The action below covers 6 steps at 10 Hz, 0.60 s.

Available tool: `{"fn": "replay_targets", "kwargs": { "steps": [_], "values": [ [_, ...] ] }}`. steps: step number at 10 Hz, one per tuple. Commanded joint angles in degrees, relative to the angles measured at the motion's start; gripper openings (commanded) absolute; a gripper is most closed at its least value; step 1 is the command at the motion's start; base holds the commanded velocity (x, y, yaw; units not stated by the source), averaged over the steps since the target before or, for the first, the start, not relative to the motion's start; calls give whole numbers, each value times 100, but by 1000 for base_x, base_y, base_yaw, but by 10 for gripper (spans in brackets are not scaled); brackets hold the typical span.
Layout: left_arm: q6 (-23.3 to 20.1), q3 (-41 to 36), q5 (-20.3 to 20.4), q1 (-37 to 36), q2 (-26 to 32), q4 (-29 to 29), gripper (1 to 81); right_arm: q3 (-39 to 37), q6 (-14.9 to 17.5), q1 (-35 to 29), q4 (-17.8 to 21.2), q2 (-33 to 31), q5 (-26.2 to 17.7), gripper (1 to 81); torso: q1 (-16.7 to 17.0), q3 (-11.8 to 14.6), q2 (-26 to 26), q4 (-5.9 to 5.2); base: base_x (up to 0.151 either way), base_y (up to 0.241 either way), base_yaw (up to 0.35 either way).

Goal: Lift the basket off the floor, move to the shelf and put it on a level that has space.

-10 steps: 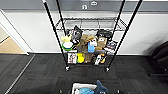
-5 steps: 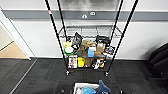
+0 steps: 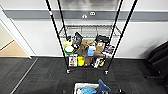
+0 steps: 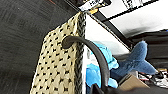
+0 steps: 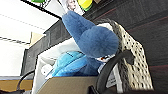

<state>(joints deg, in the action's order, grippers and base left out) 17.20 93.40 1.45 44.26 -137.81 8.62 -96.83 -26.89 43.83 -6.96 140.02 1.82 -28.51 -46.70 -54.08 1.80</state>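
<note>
The basket [image 3: 82,88], beige woven with a dark rim and white lining, sits at the near edge of the head view above the floor [image 3: 37,75], with blue plush toys [image 3: 102,88] inside. Its woven side [image 4: 60,62] and one dark arched handle [image 4: 97,55] run down into my left gripper [image 4: 100,89]. The other handle [image 5: 112,65] runs into my right gripper [image 5: 96,89], beside the blue plush [image 5: 95,40]. Straight ahead stands the shelf [image 3: 56,32]. Its wire-grid level [image 3: 90,30] is bare, above tiers crowded with boxes and bottles [image 3: 87,50].
A white wall with a grey band stands behind the rack. At left a doorway opens onto a tan floor [image 3: 11,50]. A dark piece of furniture [image 3: 160,60] stands at right. The rack's casters [image 3: 68,71] rest on the carpet.
The camera has backed slightly away from the shelf, which now shows a little smaller, still centred. The basket stays at the view's near edge, travelling with me.
</note>
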Motion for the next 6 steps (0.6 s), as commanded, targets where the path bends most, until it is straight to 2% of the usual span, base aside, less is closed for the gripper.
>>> {"fn": "replay_targets", "kwargs": {
  "steps": [1,2,4,6],
  "values": [
    [73,-691,31,-677,148,-1,10,570,-27,-695,-51,-24,161,10,352,347,544,0,0,0,0],
    [73,-701,40,-677,192,8,10,579,-27,-686,-42,-33,161,10,463,523,721,0,0,0,0],
    [64,-823,40,-669,350,8,10,614,-27,-651,-51,-76,161,10,636,687,992,0,0,0,0],
    [64,-938,48,-660,499,8,10,753,-27,-607,-51,-277,170,10,887,1024,1373,0,0,0,0]
  ]
}}
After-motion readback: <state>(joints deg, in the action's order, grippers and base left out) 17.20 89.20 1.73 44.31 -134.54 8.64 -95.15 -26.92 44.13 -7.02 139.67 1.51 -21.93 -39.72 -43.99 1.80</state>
